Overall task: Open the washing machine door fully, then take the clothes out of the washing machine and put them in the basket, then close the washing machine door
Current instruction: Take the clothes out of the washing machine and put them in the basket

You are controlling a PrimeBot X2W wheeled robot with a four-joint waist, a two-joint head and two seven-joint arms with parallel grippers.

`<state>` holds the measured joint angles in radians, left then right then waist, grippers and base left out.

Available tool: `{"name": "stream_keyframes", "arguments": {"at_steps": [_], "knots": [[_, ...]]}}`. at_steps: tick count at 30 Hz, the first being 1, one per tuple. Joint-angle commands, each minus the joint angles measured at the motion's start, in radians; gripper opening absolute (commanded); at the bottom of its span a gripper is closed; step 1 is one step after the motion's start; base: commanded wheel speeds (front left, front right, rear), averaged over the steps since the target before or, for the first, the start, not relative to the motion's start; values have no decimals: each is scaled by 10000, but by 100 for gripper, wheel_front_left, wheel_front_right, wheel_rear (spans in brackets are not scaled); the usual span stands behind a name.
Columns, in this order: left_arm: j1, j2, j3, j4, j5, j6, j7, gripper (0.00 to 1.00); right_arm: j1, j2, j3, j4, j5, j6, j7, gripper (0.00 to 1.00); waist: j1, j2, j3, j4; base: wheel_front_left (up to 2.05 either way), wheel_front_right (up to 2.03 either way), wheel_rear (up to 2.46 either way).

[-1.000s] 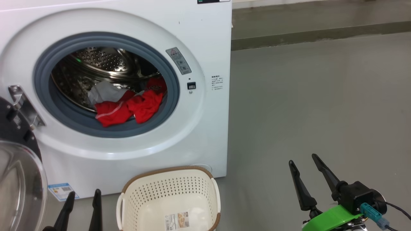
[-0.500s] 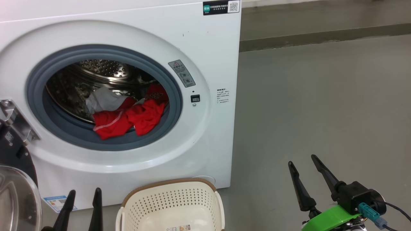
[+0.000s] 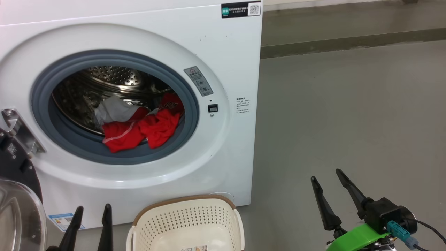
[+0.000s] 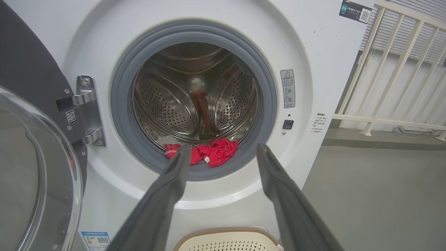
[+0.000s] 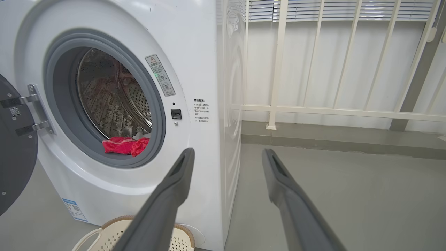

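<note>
The white washing machine [image 3: 223, 62] stands with its door [image 3: 17, 209] swung open to the left on a steel hinge. Red clothes [image 3: 146, 130] and a white-grey piece [image 3: 113, 109] lie at the drum's front lip, over the grey rubber ring; the red ones also show as clothes [image 4: 212, 155] and clothes [image 5: 125, 145]. The cream basket [image 3: 186, 223] sits on the floor under the opening. My left gripper [image 3: 92, 209] is open, low beside the basket's left side. My right gripper [image 3: 325, 174] is open over the bare floor, right of the machine. Both hold nothing.
Grey floor [image 3: 348, 115] stretches right of the machine, ending at a low kerb. A white railing [image 5: 331, 111] with blinds behind it runs along the back. The open door's glass bowl [image 4: 31, 181] bulges close on the left.
The head camera has tilted up and shifted, so the machine and basket sit lower in the picture. Both grippers stay open in about the same places. The clothes have not moved.
</note>
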<state>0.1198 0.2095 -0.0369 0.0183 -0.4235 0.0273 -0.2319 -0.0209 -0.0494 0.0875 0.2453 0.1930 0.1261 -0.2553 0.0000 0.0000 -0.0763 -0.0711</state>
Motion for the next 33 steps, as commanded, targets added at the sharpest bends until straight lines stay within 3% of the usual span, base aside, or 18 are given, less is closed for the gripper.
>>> {"name": "stream_keyframes", "arguments": {"at_steps": [1, 11, 33], "knots": [[-206, 171, 316, -287, 25, 90, -58, 100, -290, -8, 277, -252, 2, 46, -65, 100, 0, 0, -6, 10, 0, 0, 0], [-392, 165, 232, -262, 24, 220, 16, 100, -355, -8, 279, -329, -43, 46, -65, 100, 0, 0, 253, 155, 0, 0, 0], [-3029, 80, 150, 817, -20, 245, -144, 100, -1064, -8, 277, -635, -136, 46, -65, 100, 0, 0, 1957, 696, 0, 0, 0]]}}
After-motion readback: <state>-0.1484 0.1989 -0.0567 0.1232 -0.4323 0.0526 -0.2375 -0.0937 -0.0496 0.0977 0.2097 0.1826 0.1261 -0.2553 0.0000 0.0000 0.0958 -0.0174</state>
